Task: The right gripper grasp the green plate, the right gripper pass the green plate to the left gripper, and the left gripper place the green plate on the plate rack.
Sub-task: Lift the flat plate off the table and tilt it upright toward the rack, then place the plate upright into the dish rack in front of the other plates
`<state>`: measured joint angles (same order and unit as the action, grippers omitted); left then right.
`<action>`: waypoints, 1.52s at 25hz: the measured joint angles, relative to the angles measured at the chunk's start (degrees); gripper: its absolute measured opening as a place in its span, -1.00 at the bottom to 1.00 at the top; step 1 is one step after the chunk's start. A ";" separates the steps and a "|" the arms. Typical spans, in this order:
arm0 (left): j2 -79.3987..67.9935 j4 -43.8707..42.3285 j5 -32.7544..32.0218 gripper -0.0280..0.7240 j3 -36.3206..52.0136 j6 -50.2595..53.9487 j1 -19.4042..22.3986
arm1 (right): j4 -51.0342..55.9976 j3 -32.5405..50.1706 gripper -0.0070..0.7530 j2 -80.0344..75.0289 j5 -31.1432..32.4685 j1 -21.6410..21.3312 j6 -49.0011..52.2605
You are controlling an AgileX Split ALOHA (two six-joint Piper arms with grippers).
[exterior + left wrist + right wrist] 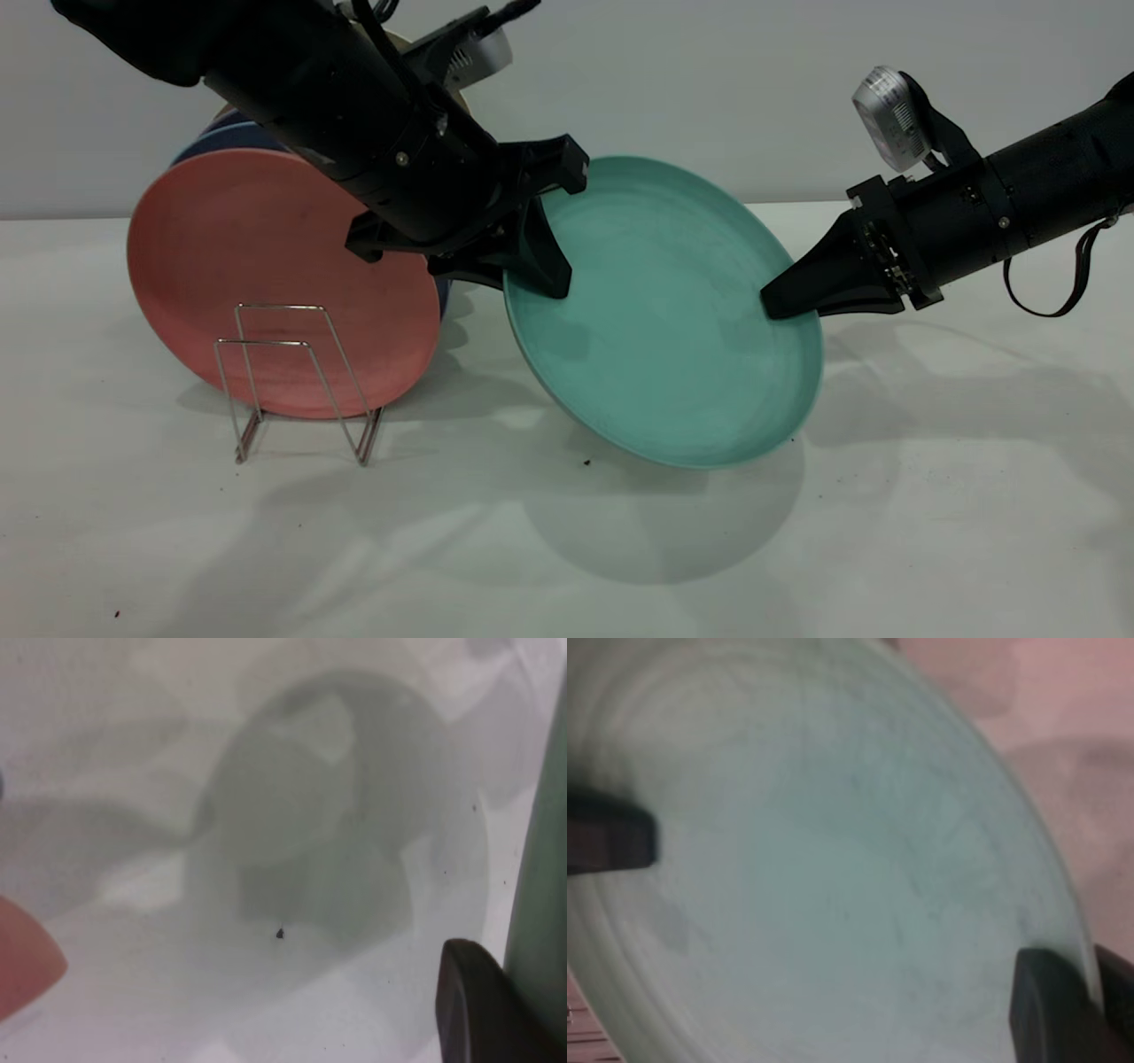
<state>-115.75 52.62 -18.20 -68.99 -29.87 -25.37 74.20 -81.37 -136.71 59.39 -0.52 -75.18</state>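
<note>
The green plate [664, 328] hangs tilted in the air above the table, between the two arms. My right gripper [772, 301] is shut on its right rim; in the right wrist view one finger [1045, 1010] lies on the plate's face [833, 859] and the other sits behind the rim. My left gripper [532, 283] clamps the left rim, with one finger in front and one behind. In the left wrist view its finger [474, 1010] presses against the plate's edge [540, 859]. The plate rack [297, 381] stands low at the left.
A salmon-pink plate [266, 266] stands upright in the rack, also showing in the left wrist view [22, 952]. Blue plates [230, 133] stand behind it. The white table [930, 496] extends in front and to the right. The left arm reaches over the rack.
</note>
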 joint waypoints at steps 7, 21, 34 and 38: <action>0.46 0.00 0.43 -0.70 -0.06 -1.20 0.00 | -0.88 0.29 -0.21 4.59 1.04 -0.32 0.89; 10.28 -18.17 -8.80 -0.70 -0.06 -18.15 8.15 | -12.57 0.36 0.37 37.78 8.41 -5.92 16.46; 23.91 -20.45 -19.15 -0.70 -0.06 -63.23 22.81 | -36.07 18.05 0.06 67.86 10.47 -5.92 35.90; 24.46 -20.51 -17.04 -0.70 -0.06 -76.31 22.93 | -39.44 30.09 0.06 77.80 10.60 -5.92 37.69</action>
<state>-91.29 32.12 -35.23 -69.05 -106.18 -2.44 34.76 -51.28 -58.91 69.99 -6.44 -37.48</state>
